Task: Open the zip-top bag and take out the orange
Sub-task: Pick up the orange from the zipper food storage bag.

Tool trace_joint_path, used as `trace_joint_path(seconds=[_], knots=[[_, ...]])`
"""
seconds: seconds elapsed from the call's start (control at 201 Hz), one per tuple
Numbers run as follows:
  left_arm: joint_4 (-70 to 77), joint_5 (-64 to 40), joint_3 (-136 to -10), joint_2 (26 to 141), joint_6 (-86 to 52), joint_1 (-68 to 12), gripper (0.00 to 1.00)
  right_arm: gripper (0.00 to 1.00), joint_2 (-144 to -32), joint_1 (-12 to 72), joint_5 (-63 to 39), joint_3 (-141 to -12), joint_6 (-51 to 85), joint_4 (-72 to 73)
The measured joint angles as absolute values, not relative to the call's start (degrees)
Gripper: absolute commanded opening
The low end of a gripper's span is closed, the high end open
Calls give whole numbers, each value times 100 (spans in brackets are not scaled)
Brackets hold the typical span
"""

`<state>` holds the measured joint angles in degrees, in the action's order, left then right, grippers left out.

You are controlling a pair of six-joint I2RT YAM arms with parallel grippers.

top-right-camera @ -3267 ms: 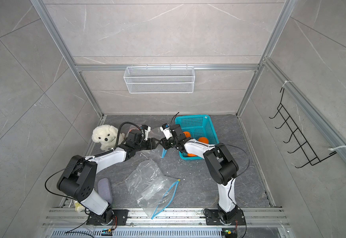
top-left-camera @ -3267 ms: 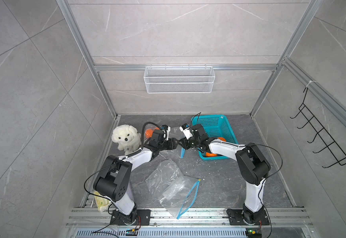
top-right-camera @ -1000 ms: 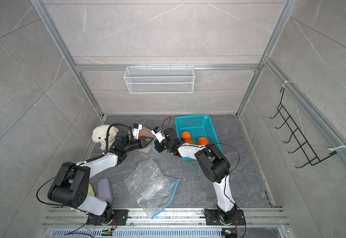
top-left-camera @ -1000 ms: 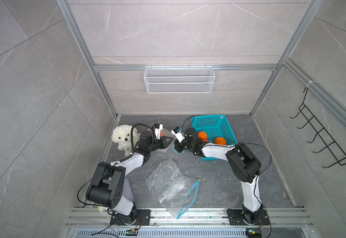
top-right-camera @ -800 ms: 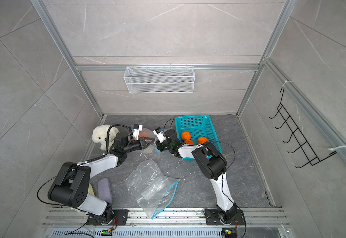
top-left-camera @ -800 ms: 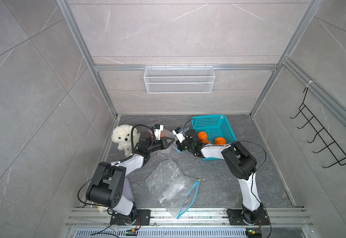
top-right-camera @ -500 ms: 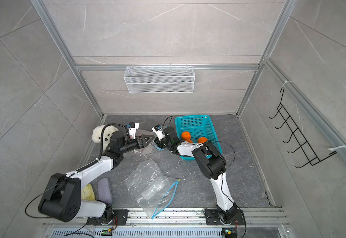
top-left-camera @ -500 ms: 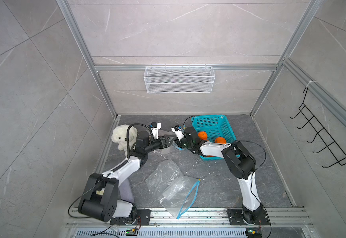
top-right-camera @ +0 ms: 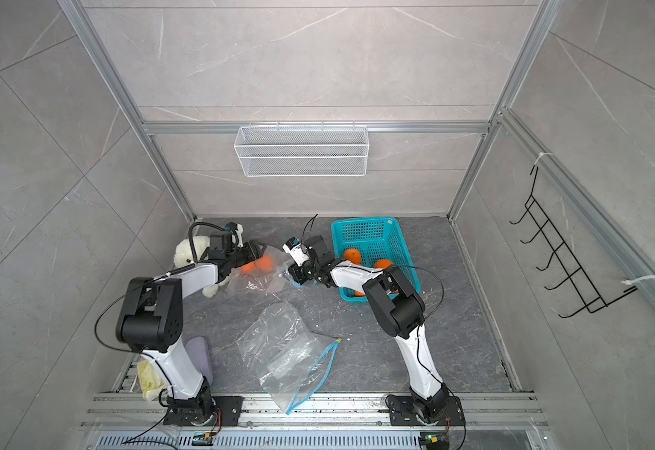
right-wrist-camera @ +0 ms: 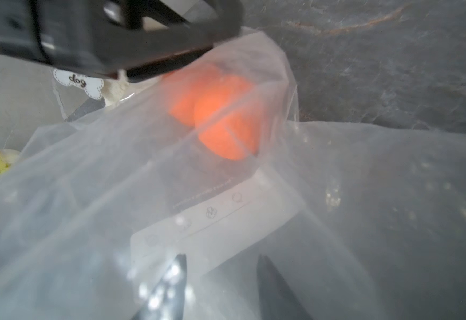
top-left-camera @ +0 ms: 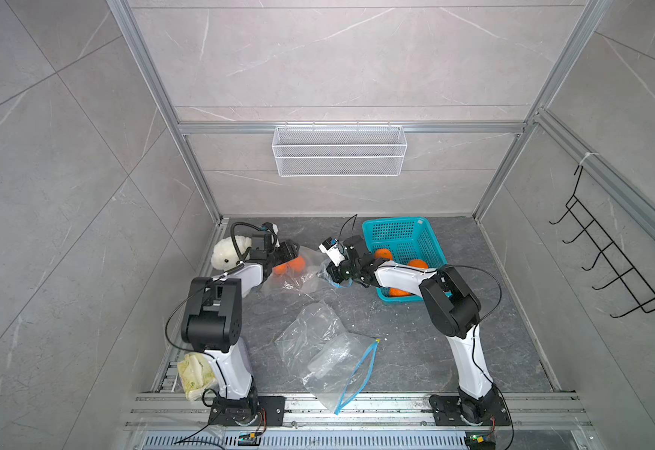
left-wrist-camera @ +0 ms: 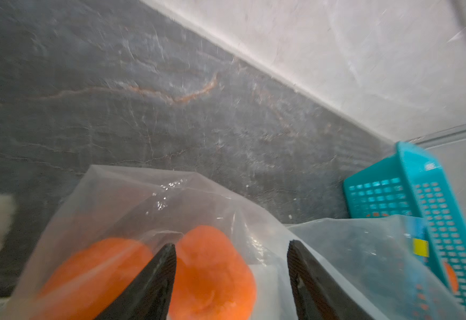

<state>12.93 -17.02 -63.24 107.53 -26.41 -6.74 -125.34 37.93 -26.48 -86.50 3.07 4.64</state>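
A clear zip-top bag [top-left-camera: 304, 278] [top-right-camera: 265, 283] lies at the back of the table between both arms. Two oranges [top-left-camera: 289, 267] [top-right-camera: 259, 265] sit in its left end. My left gripper [top-left-camera: 293, 255] [left-wrist-camera: 231, 243] is open and comes down over that end. One orange [left-wrist-camera: 212, 266] lies under the film between its fingers, the other orange [left-wrist-camera: 96, 271] outside them. My right gripper [top-left-camera: 333, 274] [right-wrist-camera: 222, 255] is at the bag's blue zip end, jaws apart and veiled by the film. The oranges [right-wrist-camera: 220, 116] glow beyond it.
A teal basket [top-left-camera: 394, 221] with several loose oranges [top-left-camera: 382, 254] stands right behind the right arm. A white plush dog [top-left-camera: 224, 253] sits by the left wall. One empty clear bag lies front centre. A yellowish bundle [top-left-camera: 193, 376] is at the left arm's base.
The left gripper opened a little wider, pulled back left from beside the right gripper and moved over the bagged oranges. The right gripper has hardly moved.
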Motion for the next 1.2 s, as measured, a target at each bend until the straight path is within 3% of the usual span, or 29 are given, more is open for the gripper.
trace_joint_path(seconds=[0.244,0.279,0.408,0.597,0.796,0.931,1.115,1.205], knots=[[1706,-1999,-6326,11037,-2709,-849,36,46,-12532,3972,-2606,-8650,167,156],[1804,-2003,-6224,11037,-2744,-882,29,47,-12532,3975,-2550,-8650,165,139],[2215,-2003,-5839,11002,-2875,-989,16,61,-12534,3968,-2379,-8676,176,78],[2598,-2399,-5666,11107,-3089,-1133,8,72,-12726,3964,-2292,-9212,148,-89],[2867,-2530,-5553,11170,-3284,-1160,7,72,-13384,3966,-2239,-10460,121,-965],[2877,-2589,-5472,11170,-3328,-1205,7,72,-13493,4029,-2060,-10600,121,-1435],[2882,-2585,-5509,11225,-3347,-1234,7,55,-13681,4045,-1964,-10954,27,-1907],[2926,-2565,-5553,11319,-3378,-1234,4,52,-13574,4069,-1872,-10772,-3,-1796]])
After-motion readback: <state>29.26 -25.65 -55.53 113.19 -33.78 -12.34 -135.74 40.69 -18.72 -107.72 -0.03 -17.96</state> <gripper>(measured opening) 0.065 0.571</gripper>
